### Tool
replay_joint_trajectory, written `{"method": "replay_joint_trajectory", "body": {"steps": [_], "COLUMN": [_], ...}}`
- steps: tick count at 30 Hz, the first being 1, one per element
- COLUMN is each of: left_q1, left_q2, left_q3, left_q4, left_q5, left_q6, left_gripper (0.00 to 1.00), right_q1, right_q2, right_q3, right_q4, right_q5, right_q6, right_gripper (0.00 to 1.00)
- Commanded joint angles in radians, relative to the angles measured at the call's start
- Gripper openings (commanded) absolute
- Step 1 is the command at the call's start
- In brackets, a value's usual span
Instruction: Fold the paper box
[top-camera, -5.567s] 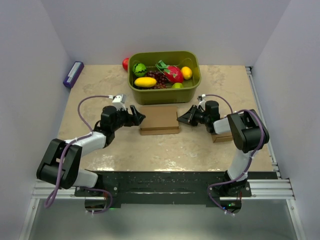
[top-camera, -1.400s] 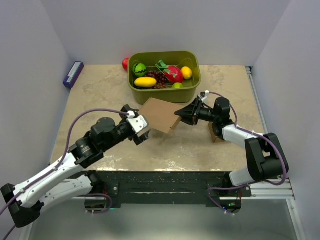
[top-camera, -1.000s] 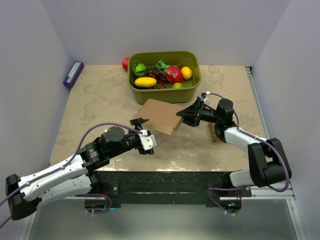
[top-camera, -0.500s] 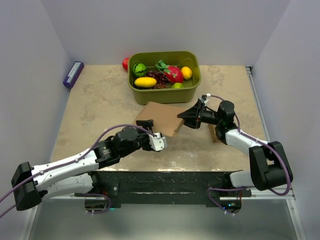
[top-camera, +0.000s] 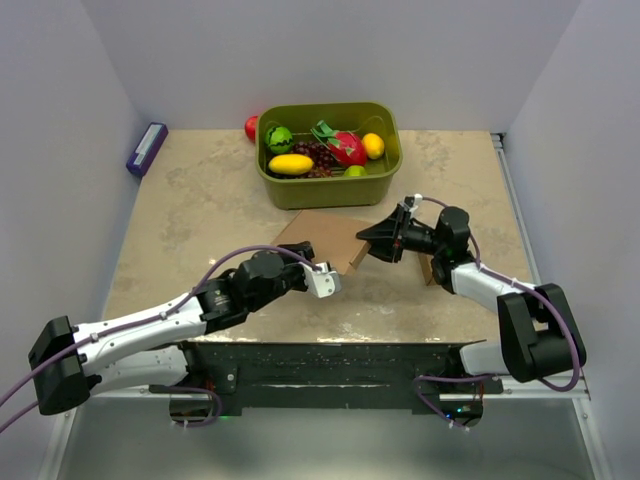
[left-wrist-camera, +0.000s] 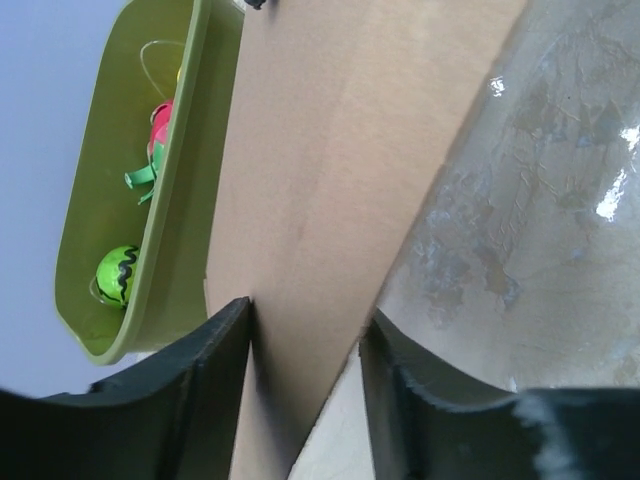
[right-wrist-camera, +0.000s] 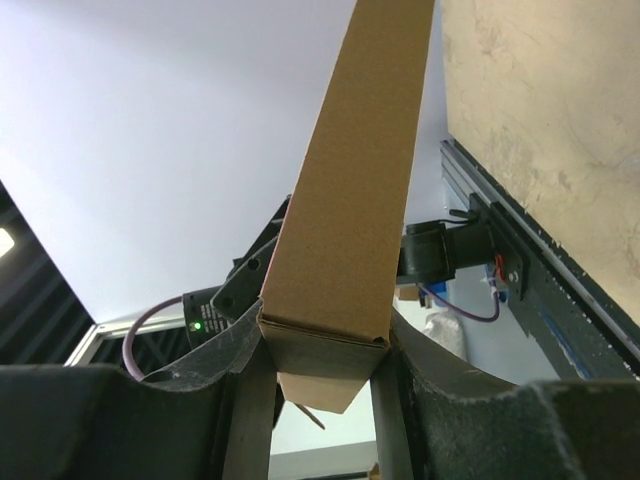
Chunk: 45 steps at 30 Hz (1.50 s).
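Note:
The paper box (top-camera: 327, 238) is a shallow brown cardboard box, held tilted above the table in front of the green bin. My right gripper (top-camera: 368, 241) is shut on its right edge; in the right wrist view (right-wrist-camera: 320, 372) both fingers press the folded cardboard (right-wrist-camera: 360, 180). My left gripper (top-camera: 301, 258) is at the box's near left corner. In the left wrist view (left-wrist-camera: 305, 390) it is open, with the cardboard corner (left-wrist-camera: 330, 150) between the fingers. The left finger (left-wrist-camera: 205, 385) touches it and the right finger (left-wrist-camera: 410, 390) stands apart.
A green bin (top-camera: 328, 192) of toy fruit stands just behind the box and shows in the left wrist view (left-wrist-camera: 150, 200). A small cardboard cube (top-camera: 434, 267) sits by the right arm. A purple object (top-camera: 146, 148) lies far left, and a red fruit (top-camera: 251, 127) behind the bin.
The box lay flat at first; the right gripper lifted it tilted and still holds it. The left arm let go, swung along the near side, and now has its open jaws around the box's corner.

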Motion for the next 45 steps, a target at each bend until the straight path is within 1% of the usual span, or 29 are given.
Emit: {"method": "replay_joint_trajectory", "body": {"steps": [1,3,5,7,8,9,10,11,12,13,14,15,16,18,19,20,22,23,24,26,30,35,40,42,45], "left_q1": [-0.007,-0.007,-0.007,-0.007,-0.007,-0.007,-0.007,-0.007,-0.007,-0.006,-0.004,-0.004,-0.004,-0.003,-0.003,0.0,0.002,0.002,0.002,0.002,0.002,0.002,0.002,0.002,0.007], "left_q2": [0.011,0.011,0.011,0.009,0.011,0.017,0.029,0.035,0.043,0.063,0.079,0.098,0.134,0.168,0.199,0.213,0.26,0.273,0.287,0.317,0.359,0.426,0.552,0.577,0.6], "left_q3": [0.031,0.037,0.042,0.053,0.062,0.091,0.108,0.123,0.157,0.175,0.2,0.255,0.283,0.352,0.372,0.392,0.444,0.461,0.487,0.507,0.551,0.57,0.619,0.643,0.663], "left_q4": [0.034,0.025,0.005,-0.034,-0.053,-0.074,-0.132,-0.162,-0.189,-0.249,-0.287,-0.332,-0.413,-0.481,-0.537,-0.561,-0.634,-0.659,-0.68,-0.731,-0.806,-0.835,-0.866,-0.871,-0.868], "left_q5": [0.022,0.032,0.049,0.068,0.071,0.08,0.091,0.098,0.106,0.12,0.126,0.135,0.146,0.167,0.195,0.207,0.213,0.213,0.224,0.249,0.267,0.298,0.304,0.301,0.293], "left_q6": [0.011,0.008,0.0,-0.006,-0.008,-0.026,-0.035,-0.055,-0.069,-0.083,-0.095,-0.122,-0.133,-0.161,-0.167,-0.179,-0.19,-0.193,-0.205,-0.216,-0.229,-0.23,-0.225,-0.225,-0.225], "left_gripper": [0.44,0.4,0.38,0.35,0.34,0.34,0.34,0.33,0.33,0.33,0.33,0.33,0.33,0.33,0.33,0.33,0.33,0.33,0.34,0.34,0.36,0.42,0.43,0.45,0.54], "right_q1": [0.001,-0.001,0.001,-0.001,-0.002,-0.01,-0.018,-0.036,-0.045,-0.056,-0.062,-0.067,-0.068,-0.07,-0.07,-0.074,-0.076,-0.076,-0.076,-0.076,-0.075,-0.075,-0.076,-0.075,-0.076], "right_q2": [-0.03,-0.027,-0.019,-0.018,-0.013,-0.011,-0.011,-0.019,-0.025,-0.036,-0.047,-0.074,-0.088,-0.12,-0.128,-0.136,-0.137,-0.136,-0.137,-0.152,-0.214,-0.241,-0.243,-0.248,-0.263], "right_q3": [-0.01,-0.016,-0.025,-0.03,-0.024,-0.015,0.014,0.033,0.056,0.109,0.135,0.16,0.197,0.22,0.234,0.237,0.24,0.24,0.24,0.229,0.217,0.217,0.199,0.194,0.185], "right_q4": [0.109,0.12,0.132,0.126,0.1,0.052,-0.084,-0.155,-0.237,-0.421,-0.499,-0.559,-0.649,-0.703,-0.74,-0.756,-0.805,-0.826,-0.848,-0.889,-0.94,-0.972,-0.961,-0.963,-0.966], "right_q5": [-0.037,-0.04,-0.037,-0.025,-0.021,-0.009,0.003,0.023,0.043,0.117,0.162,0.207,0.295,0.368,0.399,0.452,0.497,0.543,0.564,0.609,0.721,0.73,0.689,0.684,0.678], "right_q6": [0.052,0.054,0.054,0.03,0.004,-0.106,-0.177,-0.254,-0.42,-0.508,-0.583,-0.7,-0.743,-0.821,-0.84,-0.857,-0.909,-0.929,-0.97,-1.001,-1.07,-1.092,-1.087,-1.087,-1.093], "right_gripper": [0.21,0.24,0.27,0.32,0.38,0.43,0.54,0.58,0.61,0.67,0.68,0.7,0.71,0.73,0.73,0.74,0.75,0.75,0.75,0.75,0.75,0.75,0.75,0.75,0.75]}}
